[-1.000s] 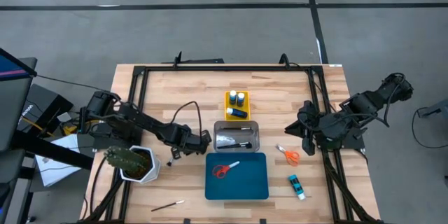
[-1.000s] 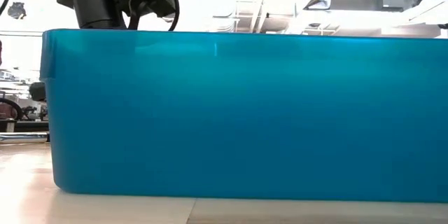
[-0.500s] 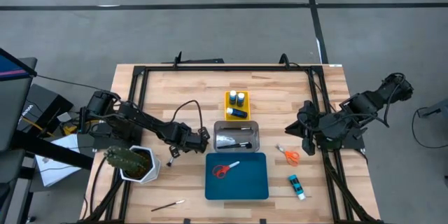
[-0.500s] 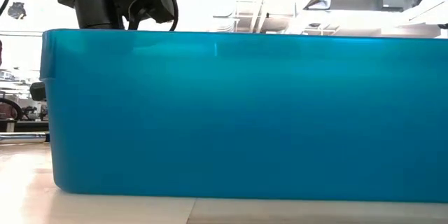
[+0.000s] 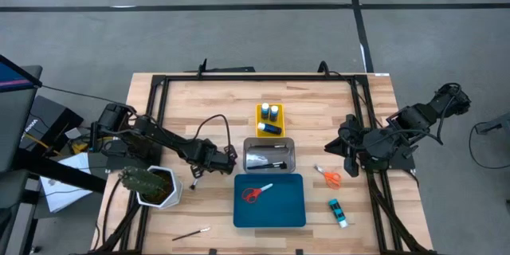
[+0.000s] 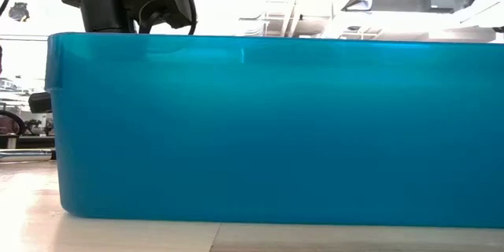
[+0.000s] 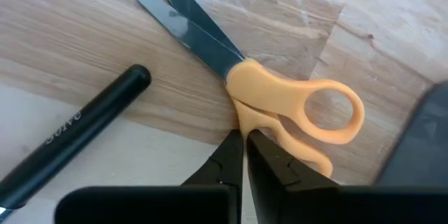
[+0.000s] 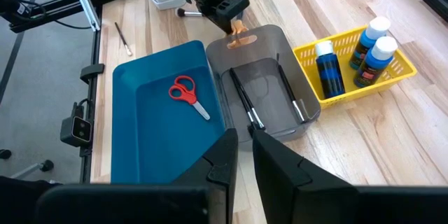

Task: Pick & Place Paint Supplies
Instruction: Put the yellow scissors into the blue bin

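Two black arms (image 5: 167,143) w/ looping cables

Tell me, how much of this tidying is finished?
Done: three bottles in the yellow tray, brushes in the grey tray, red scissors in the blue tray. In hand: the left gripper's jaws look shut on orange scissors. Left: spare pair, loose bottle, two loose brushes. The right gripper waits.

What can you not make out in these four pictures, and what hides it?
- Low view: the blue tray wall fills the picture, hiding all supplies behind it.
- Left wrist view: the black brush handle runs off the edge; bristles unseen.
- High view: the orange scissors by the left tool are hidden under that arm.
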You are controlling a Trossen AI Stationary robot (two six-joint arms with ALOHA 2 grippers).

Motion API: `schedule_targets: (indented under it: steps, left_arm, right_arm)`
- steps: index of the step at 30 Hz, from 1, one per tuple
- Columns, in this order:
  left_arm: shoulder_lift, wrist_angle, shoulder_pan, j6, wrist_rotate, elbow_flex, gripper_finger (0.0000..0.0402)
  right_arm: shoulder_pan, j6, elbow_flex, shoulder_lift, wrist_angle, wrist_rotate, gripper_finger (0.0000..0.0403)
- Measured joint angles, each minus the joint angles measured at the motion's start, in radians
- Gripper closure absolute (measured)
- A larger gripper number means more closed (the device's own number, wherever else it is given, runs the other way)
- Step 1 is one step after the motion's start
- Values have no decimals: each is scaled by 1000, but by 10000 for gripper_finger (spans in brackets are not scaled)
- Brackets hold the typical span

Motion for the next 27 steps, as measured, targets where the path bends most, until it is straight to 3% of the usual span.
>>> schedule_targets:
  steps: [27]
  left_arm:
    - [-61, 44, -16, 281, -131, -4, 401]
  right_arm:
    - [0, 18, 0, 0, 12, 0, 359]
